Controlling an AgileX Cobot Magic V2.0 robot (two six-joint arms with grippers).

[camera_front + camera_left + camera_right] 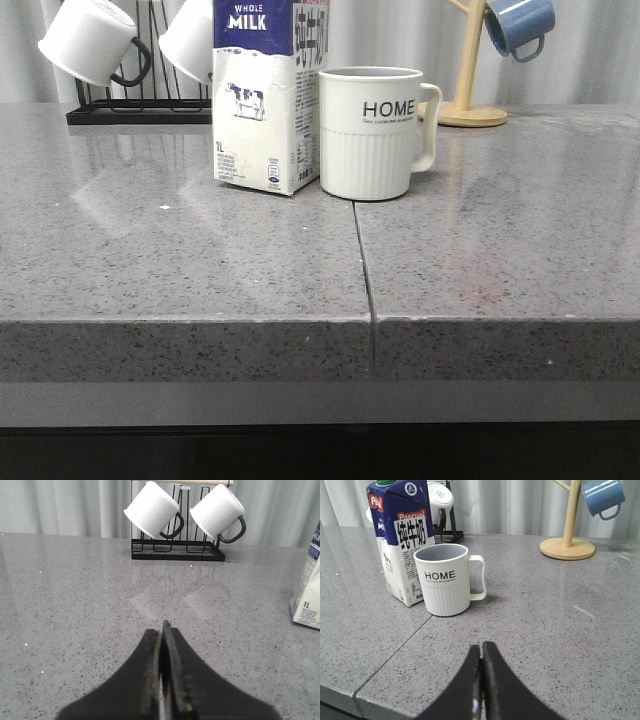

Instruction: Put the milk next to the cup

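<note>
A tall white milk carton (pixel 268 95) with a dark blue top reading "WHOLE MILK" and a small cow picture stood upright on a grey speckled stone countertop (pixel 180 260). Just beside it, on its right in the front view, stood a large cream-white ribbed mug (pixel 372 132) lettered "HOME" in black, its handle turned away from the carton; the two looked to be touching or very nearly so, though the pictures did not settle which. A thin seam (pixel 364 262) in the countertop ran forward from the base of the mug to the front edge. Behind the carton, two smaller white mugs with black handles (pixel 90 40) hung tilted on a black wire rack (pixel 135 112). Farther right, a blue mug (pixel 520 25) hung from a pale wooden mug tree (pixel 468 70) with a round base. The left gripper (pixel 163 630) hovered well above bare countertop, well apart from the carton, its dark fingers pressed together and holding nothing. The right gripper (pixel 481 652) was held well above the counter in front of the ribbed mug, its fingers likewise closed together and empty.
</note>
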